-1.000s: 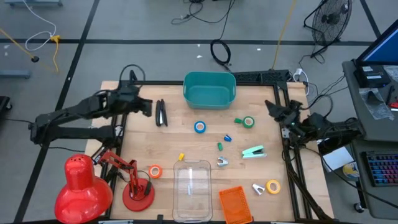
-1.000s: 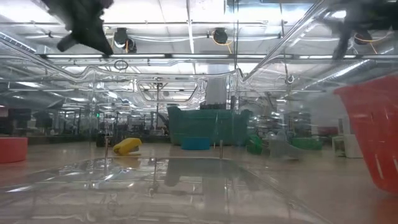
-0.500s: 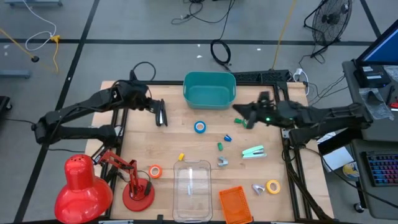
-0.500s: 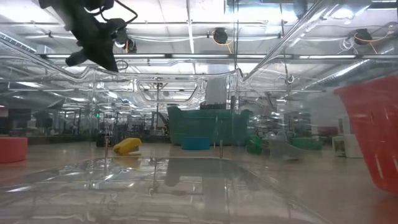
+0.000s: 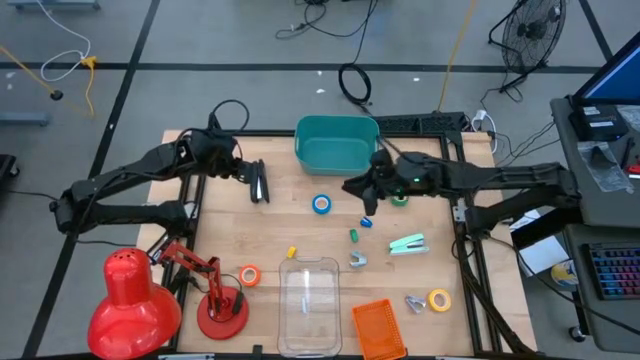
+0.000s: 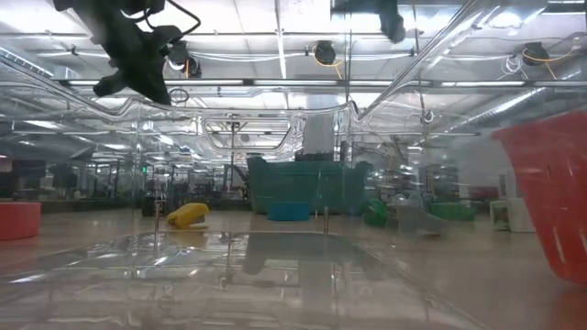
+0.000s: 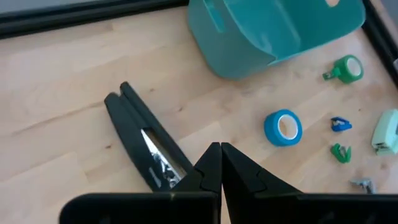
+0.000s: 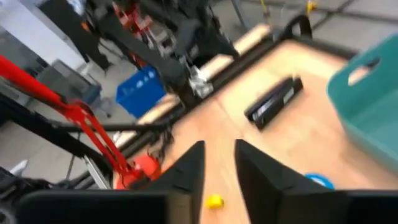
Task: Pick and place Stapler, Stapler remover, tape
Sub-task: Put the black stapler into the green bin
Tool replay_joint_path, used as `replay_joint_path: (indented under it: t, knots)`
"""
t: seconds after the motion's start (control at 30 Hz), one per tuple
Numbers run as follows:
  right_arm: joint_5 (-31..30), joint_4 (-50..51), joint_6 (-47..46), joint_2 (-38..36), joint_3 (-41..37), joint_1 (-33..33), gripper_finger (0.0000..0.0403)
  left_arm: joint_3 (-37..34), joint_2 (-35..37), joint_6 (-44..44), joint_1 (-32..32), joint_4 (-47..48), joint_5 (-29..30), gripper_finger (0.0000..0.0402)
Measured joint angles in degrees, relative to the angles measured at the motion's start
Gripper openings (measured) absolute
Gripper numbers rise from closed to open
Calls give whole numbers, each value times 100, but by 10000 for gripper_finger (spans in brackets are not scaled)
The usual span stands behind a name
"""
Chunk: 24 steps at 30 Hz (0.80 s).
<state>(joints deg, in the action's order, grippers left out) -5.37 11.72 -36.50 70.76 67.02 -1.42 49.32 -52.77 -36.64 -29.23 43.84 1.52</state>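
Two dark arms reach over a wooden table (image 5: 300, 225) strewn with office supplies. The left gripper (image 7: 219, 163), its fingers pressed together and holding nothing, hangs just beside a black stapler (image 5: 259, 182) lying near the table's left edge. The right gripper (image 8: 217, 163), fingers parted with a clear gap and empty, hovers above the table's middle, near the blue tape (image 5: 321, 204) and just in front of the teal bin (image 5: 337, 143). The green tape (image 5: 400, 197) lies right of that arm's wrist, partly hidden by it; the orange tape (image 5: 248, 276) sits by the base of a red lamp (image 5: 135, 295) at the front left, and the yellow tape (image 5: 439, 298) lies at the front right beside a small metal staple remover (image 5: 414, 302). A second remover (image 5: 357, 260) rests near a mint-green stapler (image 5: 408, 243) right of centre. A clear plastic box (image 5: 309, 295) and an orange basket (image 5: 378, 328) stand at the front edge, with small green (image 5: 353, 235), blue (image 5: 366, 222) and yellow (image 5: 291, 252) bits scattered between the tapes.
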Motion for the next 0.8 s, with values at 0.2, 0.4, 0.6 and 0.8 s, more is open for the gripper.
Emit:
replay_joint_path:
  t: [0.2,0.4,0.6,0.8]
  knots:
    - [690,-29,-275,467,0,-127,191,0,-223,-228,-202,630,200,9]
    - [718,-146,-426,580,-2,-102,238,0,-1085,-262,-536,677,-470,85]
    - [732,-364,-421,510,-2,-32,243,0,-2066,-148,-703,628,-578,218]
    - [508,-376,-162,477,-1,143,239,0,-2534,-139,-937,229,-580,277]
